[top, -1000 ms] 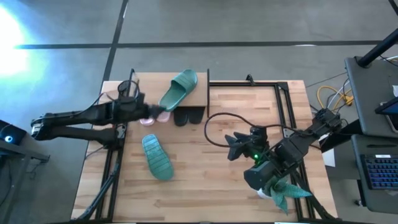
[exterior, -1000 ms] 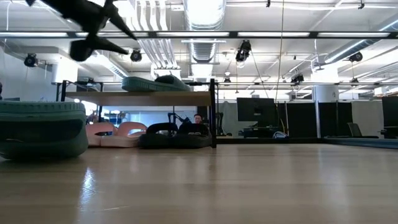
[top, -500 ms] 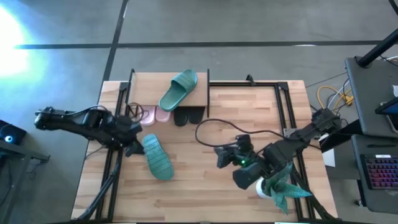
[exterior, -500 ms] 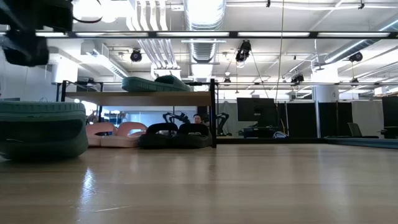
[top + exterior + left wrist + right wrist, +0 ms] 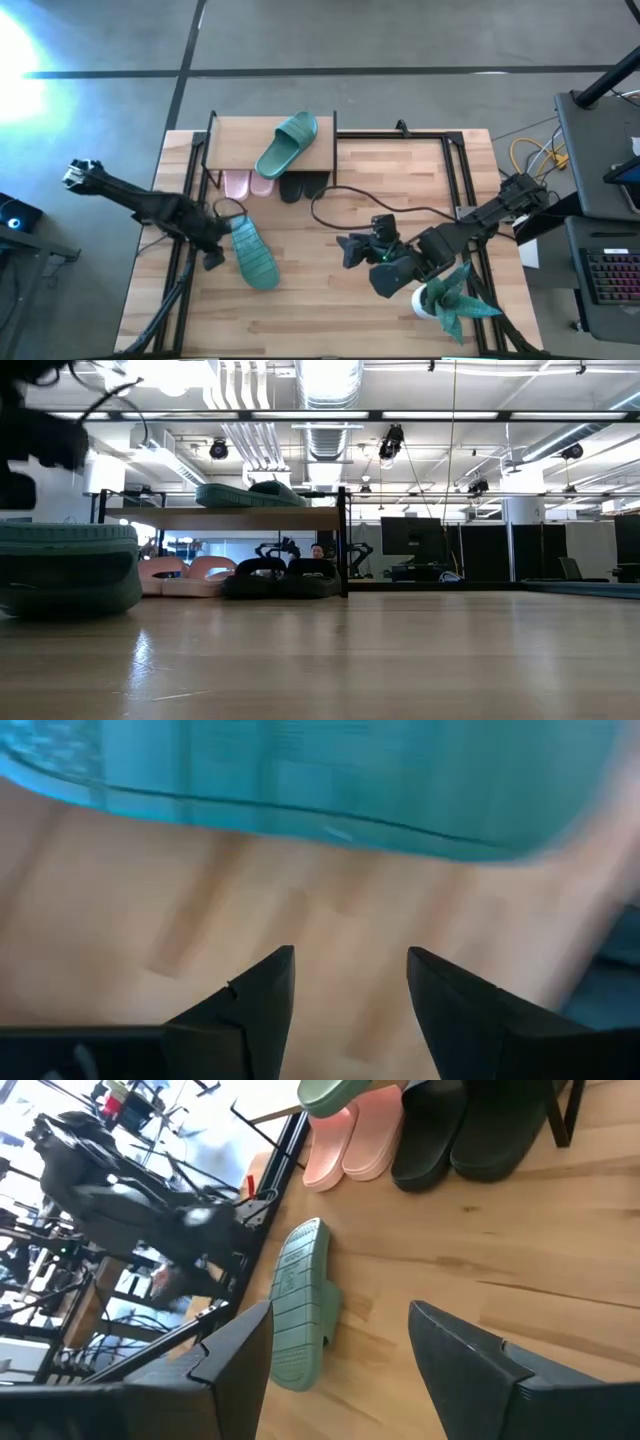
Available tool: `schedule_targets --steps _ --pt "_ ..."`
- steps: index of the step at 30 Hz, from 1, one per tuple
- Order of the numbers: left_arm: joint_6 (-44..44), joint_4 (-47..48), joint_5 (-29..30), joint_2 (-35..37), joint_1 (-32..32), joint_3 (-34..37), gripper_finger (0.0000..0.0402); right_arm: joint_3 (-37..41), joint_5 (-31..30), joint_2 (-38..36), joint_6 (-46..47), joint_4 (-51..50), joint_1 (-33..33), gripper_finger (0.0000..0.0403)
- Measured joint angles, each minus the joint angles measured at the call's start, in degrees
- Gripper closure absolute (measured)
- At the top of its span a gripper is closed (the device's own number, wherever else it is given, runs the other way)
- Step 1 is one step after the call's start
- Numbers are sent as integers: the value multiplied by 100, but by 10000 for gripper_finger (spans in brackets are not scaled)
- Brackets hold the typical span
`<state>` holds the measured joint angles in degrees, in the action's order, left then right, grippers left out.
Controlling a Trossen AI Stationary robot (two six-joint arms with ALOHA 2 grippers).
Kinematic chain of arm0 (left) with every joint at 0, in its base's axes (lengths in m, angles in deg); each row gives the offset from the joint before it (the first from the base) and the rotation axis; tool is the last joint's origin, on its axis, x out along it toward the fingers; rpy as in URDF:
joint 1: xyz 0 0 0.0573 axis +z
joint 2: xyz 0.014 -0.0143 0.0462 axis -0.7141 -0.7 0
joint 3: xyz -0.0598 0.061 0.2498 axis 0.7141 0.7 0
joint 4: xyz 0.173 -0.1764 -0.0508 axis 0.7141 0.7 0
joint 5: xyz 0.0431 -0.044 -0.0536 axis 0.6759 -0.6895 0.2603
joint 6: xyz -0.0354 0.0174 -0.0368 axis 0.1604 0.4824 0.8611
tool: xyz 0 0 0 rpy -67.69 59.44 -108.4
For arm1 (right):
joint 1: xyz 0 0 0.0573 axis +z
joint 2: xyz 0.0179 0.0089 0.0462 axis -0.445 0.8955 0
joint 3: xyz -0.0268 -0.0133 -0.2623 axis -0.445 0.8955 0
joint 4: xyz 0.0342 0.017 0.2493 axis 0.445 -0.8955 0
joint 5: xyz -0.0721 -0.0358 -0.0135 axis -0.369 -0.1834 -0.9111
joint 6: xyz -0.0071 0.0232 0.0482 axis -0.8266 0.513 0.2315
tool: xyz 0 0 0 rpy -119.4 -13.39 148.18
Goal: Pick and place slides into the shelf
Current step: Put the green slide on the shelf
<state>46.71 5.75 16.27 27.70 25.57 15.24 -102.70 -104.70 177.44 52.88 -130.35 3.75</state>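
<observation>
Left gripper [image 5: 213, 258]: low at the table's 9 o'clock side, just beside the loose teal slide; fingers [image 5: 250, 1000] parted a moderate way, holding nothing
Right gripper [image 5: 350, 250]: over the table toward 4 o'clock, fingers [image 5: 470, 1360] spread partway and empty
Loose teal slide [image 5: 252, 252]: sole-up on the tabletop [image 5: 320, 300], ribbed underside showing, toward 8 o'clock of the table's middle
Shelf [image 5: 268, 150]: at the table's 11 o'clock edge
Second teal slide [image 5: 286, 143]: lying diagonally on the shelf's top board
Pink slides [image 5: 248, 183]: paired under the shelf, at its 9 o'clock end
Black slides [image 5: 302, 185]: paired under the shelf, just beside the pink ones, at its 3 o'clock end
</observation>
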Motion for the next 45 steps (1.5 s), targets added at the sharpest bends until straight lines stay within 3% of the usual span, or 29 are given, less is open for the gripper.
schedule_targets --steps 6,14,20,25,35,41,45 --pt "12 -1004 552 -590 -10 495 222 0 -22 0 -101 85 0 179" --pt "444 -1317 2442 -1334 -12 515 222 0 -41 0 -153 103 -13 179" --pt "-62 -2888 3545 -1445 -10 202 222 0 -46 0 -155 99 -13 179" --pt "-873 -4492 3278 -1785 -14 149 222 0 -67 0 -196 96 -22 179" --pt "-891 -4621 1965 -2680 -78 -9 222 0 52 0 -229 92 -20 179" --pt "-909 -4611 1643 -2349 -223 -26 222 109 1821 0 -650 138 -112 179" --pt "-883 -4257 1388 -1992 -373 -16 222 515 2290 2 -669 459 -220 179"
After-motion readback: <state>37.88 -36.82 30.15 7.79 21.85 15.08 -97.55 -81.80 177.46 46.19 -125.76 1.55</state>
